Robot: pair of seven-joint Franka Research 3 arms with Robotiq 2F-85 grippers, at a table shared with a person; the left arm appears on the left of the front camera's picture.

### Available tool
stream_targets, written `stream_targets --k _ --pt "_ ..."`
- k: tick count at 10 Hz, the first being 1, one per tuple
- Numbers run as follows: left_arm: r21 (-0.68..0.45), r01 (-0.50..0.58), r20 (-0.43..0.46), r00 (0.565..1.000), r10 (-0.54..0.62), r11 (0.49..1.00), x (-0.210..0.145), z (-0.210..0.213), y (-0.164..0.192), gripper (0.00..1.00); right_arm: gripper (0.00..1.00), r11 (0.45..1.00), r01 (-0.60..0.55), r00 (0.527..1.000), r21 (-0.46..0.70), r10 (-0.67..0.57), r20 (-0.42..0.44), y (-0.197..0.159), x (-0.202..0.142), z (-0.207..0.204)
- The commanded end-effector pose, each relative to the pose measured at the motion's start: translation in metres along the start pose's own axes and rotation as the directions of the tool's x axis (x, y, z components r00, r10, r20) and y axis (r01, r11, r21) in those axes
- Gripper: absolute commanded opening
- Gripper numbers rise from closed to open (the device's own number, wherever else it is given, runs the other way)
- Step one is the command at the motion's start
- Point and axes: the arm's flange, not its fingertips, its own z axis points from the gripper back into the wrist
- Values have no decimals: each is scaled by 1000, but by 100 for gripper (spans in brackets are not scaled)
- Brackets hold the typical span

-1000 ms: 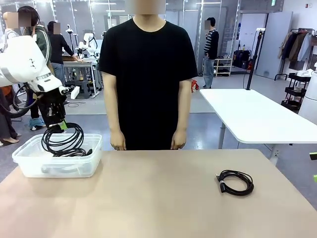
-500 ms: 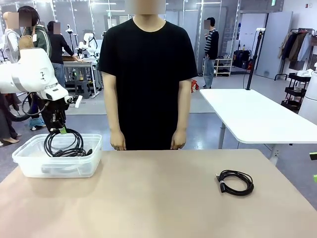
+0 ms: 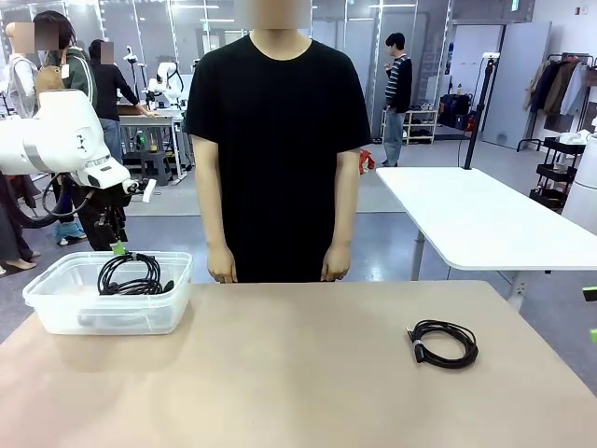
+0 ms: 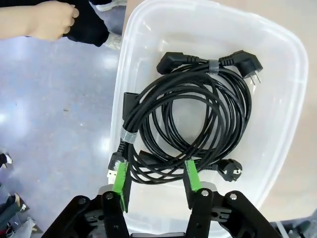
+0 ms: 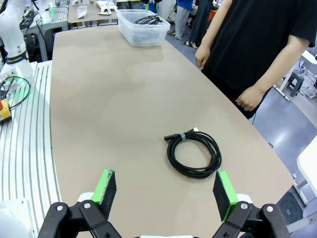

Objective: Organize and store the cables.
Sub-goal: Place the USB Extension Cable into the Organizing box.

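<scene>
left gripper: my left gripper hangs just above the far rim of the clear plastic rectangular bin at the table's left end; its green pads are parted a fair way and there's nothing pinched between them

cables in the bin: thin black coiled cables are piled up in the bin to about rim height, the top coil right at the pads; plug ends stick out around the pile and small grey bands hold the loops together; looks like more than one coil overlapping, but I can't count them for sure

right gripper: my right gripper hovers over the bare tan tabletop; jaws spread wide, empty

loose cable: one more round black coil with a small band sits on the table's right side, well apart from the bin; on the right wrist cam it lies just ahead of the pads, not touching them

person: someone in a black t-shirt stands at the far edge, facing me; both hands hang down by the table edge
</scene>
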Motion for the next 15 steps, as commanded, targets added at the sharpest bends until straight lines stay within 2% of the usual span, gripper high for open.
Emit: stream_targets --k 1,2,3,4,5,15 --pt "-5 -23 20 1000 23 1000 1 2 -7 75 100 1000 -12 1000 -7 12 18 -3 0 0" --pt "-1 -32 22 999 32 999 2 4 -11 100 100 1000 -12 1000 -7 12 18 -3 0 0" --pt "8 -49 30 998 49 999 4 5 -18 95 100 1000 -12 1000 -7 12 18 -3 0 0" --pt "-27 -43 41 998 44 999 5 5 -30 100 100 1000 -12 1000 -7 12 18 -3 0 0" --pt "0 -15 5 1000 15 1000 4 3 -3 100 100 1000 -12 1000 -7 12 18 -3 0 0" --pt "0 -15 5 1000 15 1000 4 3 -3 100 100 1000 -12 1000 -7 12 18 -3 0 0"
